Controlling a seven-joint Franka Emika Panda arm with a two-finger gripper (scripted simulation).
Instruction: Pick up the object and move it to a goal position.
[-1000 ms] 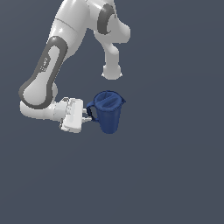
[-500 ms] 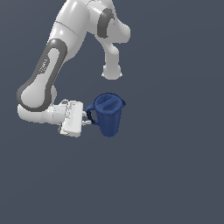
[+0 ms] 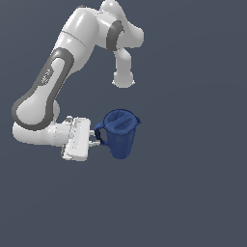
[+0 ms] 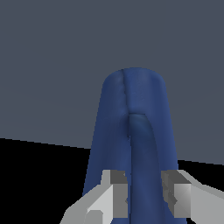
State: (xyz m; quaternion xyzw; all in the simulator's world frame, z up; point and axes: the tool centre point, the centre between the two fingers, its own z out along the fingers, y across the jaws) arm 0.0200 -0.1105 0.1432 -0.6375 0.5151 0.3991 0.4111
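Note:
The object is a dark blue pitcher (image 3: 119, 133) with a ridged lid and a loop handle, held in the air in the exterior view. My gripper (image 3: 96, 138) reaches it from the exterior view's left and is shut on the pitcher's handle. In the wrist view the pitcher (image 4: 133, 131) fills the middle, narrowing toward its base, and its handle runs between my two fingertips. The gripper (image 4: 144, 194) has one finger pad pressed on each side of that handle.
Only the flat dark grey-blue ground (image 3: 193, 193) lies around the arm. The white arm (image 3: 53, 82) arches above and to the exterior view's left of the pitcher.
The arm has moved slightly toward the exterior view's left and a little down, with the pitcher staying in its grip.

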